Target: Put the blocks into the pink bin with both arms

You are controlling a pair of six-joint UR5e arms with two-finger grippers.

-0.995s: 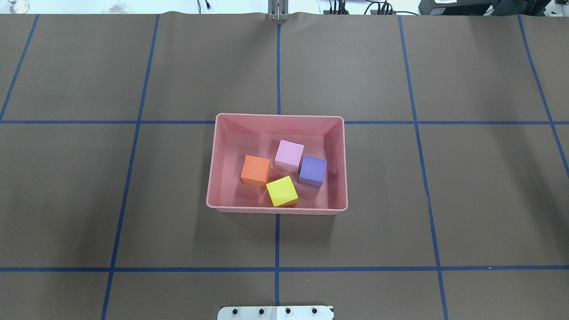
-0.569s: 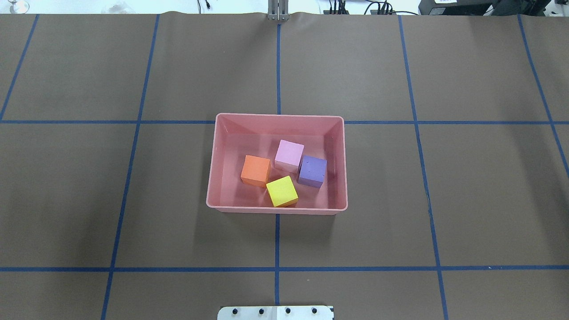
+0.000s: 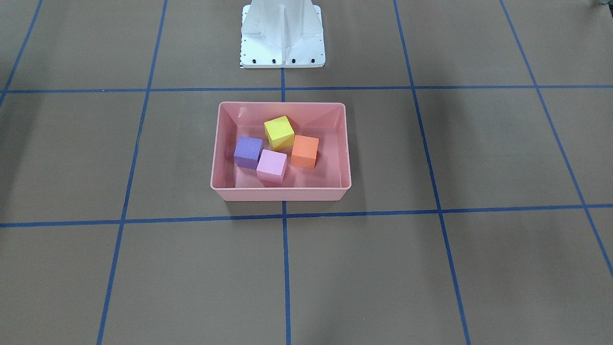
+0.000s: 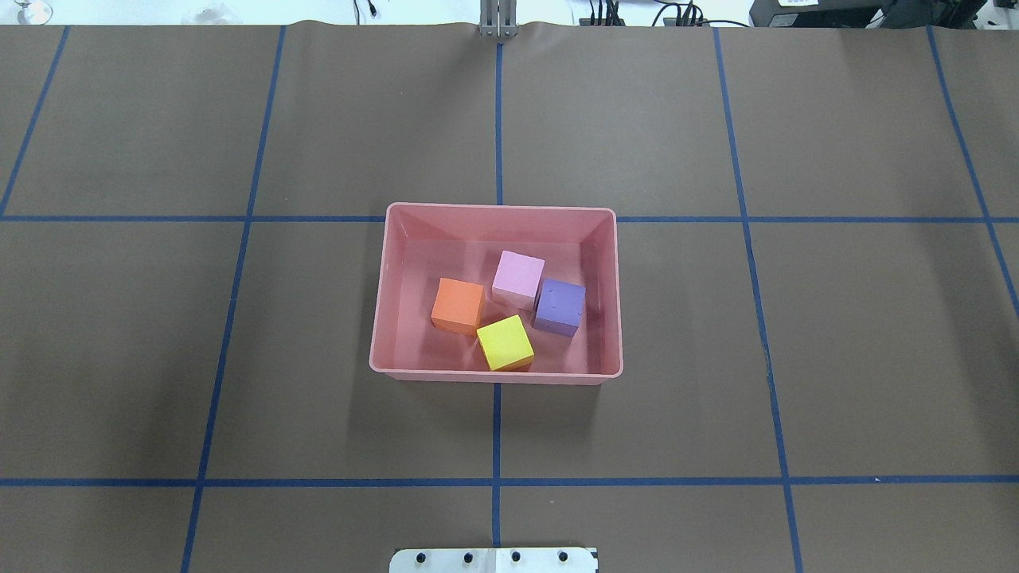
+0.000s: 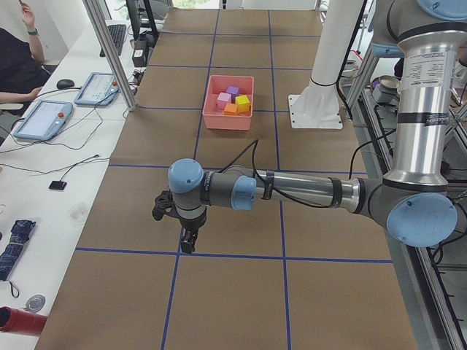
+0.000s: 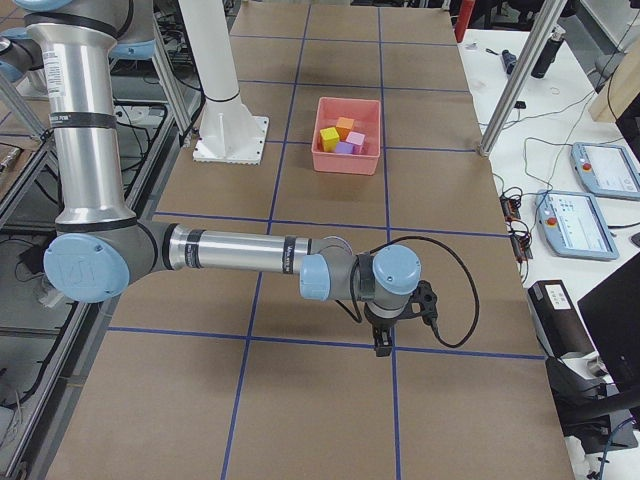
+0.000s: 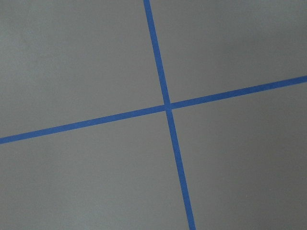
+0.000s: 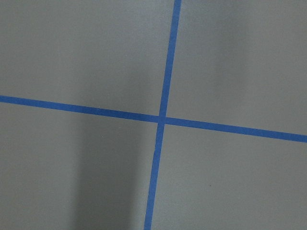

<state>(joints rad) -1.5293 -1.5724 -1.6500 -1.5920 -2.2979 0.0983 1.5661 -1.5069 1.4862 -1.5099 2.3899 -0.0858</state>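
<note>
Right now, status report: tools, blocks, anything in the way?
Left tool, right tool over table, far from pink bin; open or shut unclear. Yellow block, orange block, light pink block, purple block: all inside. Nothing in the way.

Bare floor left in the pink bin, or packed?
Bare floor in the pink bin lies between the orange block and the side wall, and along the wall farthest from the robot, beyond the light pink block. The middle is crowded: purple block and yellow block close it up.
</note>
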